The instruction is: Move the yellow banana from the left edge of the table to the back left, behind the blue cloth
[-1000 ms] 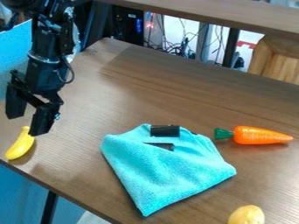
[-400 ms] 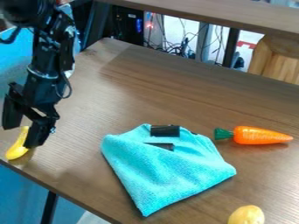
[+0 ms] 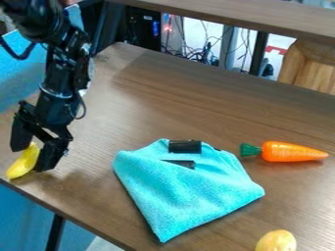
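Nearest, bottom right of the frame: a rounded, pale yellow potato-like piece, cut by the lower edge. Bottom left, a dark leg below the rim of the brown wood-grain bench. Lower centre: turquoise cloth, folded, one corner pointing down the frame; two black patches at its upper part, the larger above the narrower. Right of the cloth, apart from it, an orange carrot lying across the frame, green top to the left, tip to the right. Lower left, near the bench's edge: yellow banana, slanting, lower end towards the corner of the frame. Black hand hangs over it, fingers spread, one either side of the banana's upper end; cannot tell whether they press on it. Black arm comes down from the upper left, a cable looped at its side. Farther back, a brown board crosses the top of the frame. Under it, upper centre: dark case with small blue lights, tangled cables beside it. Upper right: pale wooden piece; left of it, a red marking on white, too small to read.
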Motion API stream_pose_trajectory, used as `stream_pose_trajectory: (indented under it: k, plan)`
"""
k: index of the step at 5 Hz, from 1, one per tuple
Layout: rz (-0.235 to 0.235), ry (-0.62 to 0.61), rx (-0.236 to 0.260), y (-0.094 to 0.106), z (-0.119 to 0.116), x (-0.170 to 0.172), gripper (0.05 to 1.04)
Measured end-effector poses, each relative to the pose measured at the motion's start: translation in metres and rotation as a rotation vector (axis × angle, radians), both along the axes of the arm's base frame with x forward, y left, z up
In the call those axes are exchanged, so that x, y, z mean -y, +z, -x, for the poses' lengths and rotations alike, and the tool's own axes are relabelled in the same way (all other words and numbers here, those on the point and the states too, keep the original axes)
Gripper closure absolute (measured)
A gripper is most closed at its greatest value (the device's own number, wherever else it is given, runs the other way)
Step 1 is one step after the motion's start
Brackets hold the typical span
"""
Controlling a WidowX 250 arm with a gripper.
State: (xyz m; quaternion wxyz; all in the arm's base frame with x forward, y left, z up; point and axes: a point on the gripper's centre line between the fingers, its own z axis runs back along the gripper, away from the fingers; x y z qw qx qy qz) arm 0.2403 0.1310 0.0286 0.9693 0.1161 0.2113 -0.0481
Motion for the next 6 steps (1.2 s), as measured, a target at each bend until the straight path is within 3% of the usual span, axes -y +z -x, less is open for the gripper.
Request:
stream_pose_trajectory:
  k: [2, 3, 4, 5, 6]
  plan:
    - [-0.010, 0.014, -0.014, -0.006, -0.003, -0.002, 0.133]
    - [0.001, 0.006, -0.010, -0.007, -0.004, -0.001, 0.400]
    - [0.034, -0.001, -0.009, -0.008, -0.004, 0.003, 0.647]
    - [0.079, 0.024, 0.006, -0.008, -0.003, -0.002, 0.667]
    - [0.176, 0.029, 0.062, 0.007, -0.013, 0.000, 0.668]
